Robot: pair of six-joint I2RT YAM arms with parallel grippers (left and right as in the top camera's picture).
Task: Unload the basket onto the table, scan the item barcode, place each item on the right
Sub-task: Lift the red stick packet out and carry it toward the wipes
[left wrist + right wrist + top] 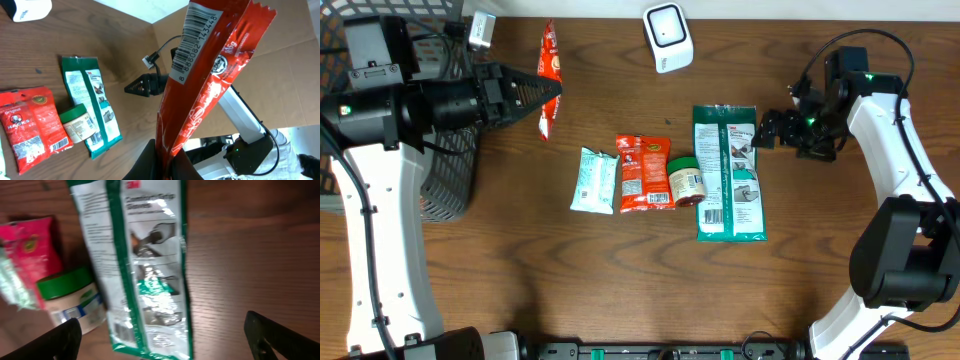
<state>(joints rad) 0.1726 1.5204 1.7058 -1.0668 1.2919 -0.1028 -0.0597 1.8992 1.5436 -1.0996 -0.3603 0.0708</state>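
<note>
The red packet (210,75) fills the foreground of the left wrist view. It is a long, narrow, crinkled foil packet. The left gripper (167,162) is clamped on its lower part, with both fingers pressed tight against the foil. A white barcode label (195,32) sits near the packet's upper end and faces the wrist camera.

In the overhead view the packet is at the upper left of the table (620,270), beside a black mesh basket (445,170). The white scanner (667,37) stands at the far edge of the table, to the right of the packet and well apart from it.

Four other items lie in a row at the centre of the table:
- A pale pouch (593,180), leftmost.
- A red snack bag (644,172), just beside the pouch.
- A small jar with a green lid (684,181), lying on its side and touching the snack bag.
- A long green bag (728,172), rightmost, just beside the jar.

The right gripper (767,130) is at the upper right edge of the green bag. Its fingers stand wide apart and hold nothing. In the right wrist view the two dark fingertips (65,337) frame the green bag and the jar below them. The fingers do not touch the bag.
</note>
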